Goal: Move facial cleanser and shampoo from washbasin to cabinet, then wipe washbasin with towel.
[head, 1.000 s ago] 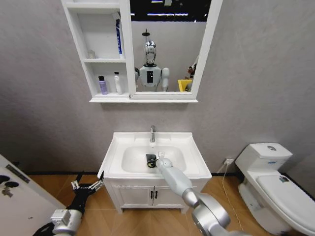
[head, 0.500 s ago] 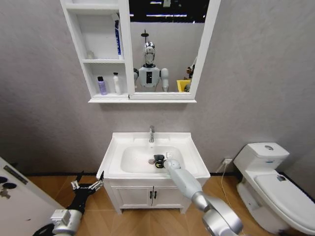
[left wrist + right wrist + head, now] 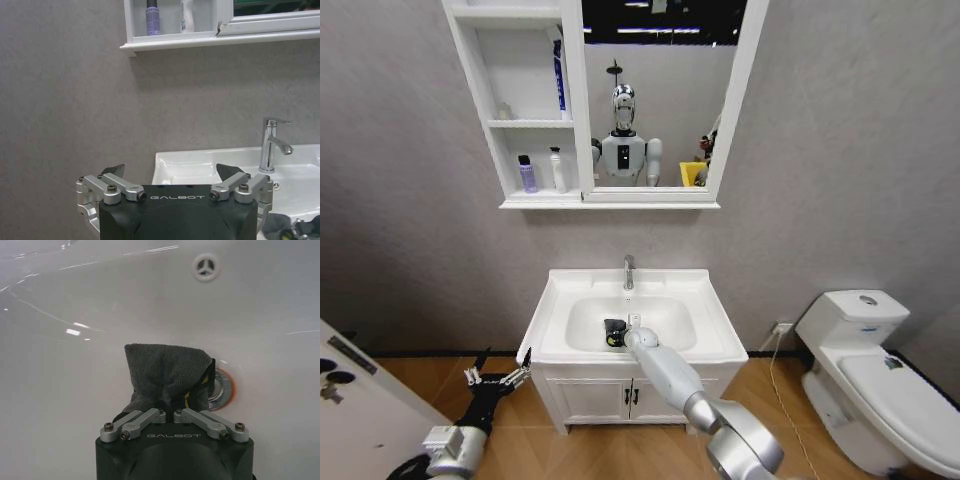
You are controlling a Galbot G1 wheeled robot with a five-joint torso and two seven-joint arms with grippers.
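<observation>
Fingers of the right gripper [image 3: 174, 412] pinched the towel [image 3: 167, 374] low in the frame, pressed in the washbasin [image 3: 703, 338] bowl beside the drain [image 3: 221, 387]. It looked soft and floppy. Lower left, the left gripper [image 3: 176, 176] hung open

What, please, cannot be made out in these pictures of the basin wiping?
- Right hand pads, right wrist view: buried in the towel.
- Drain, same view: partly behind the towel.
- Bottles in the cabinet, head view: too small to read; in the left wrist view, cut off by the edge.
</observation>
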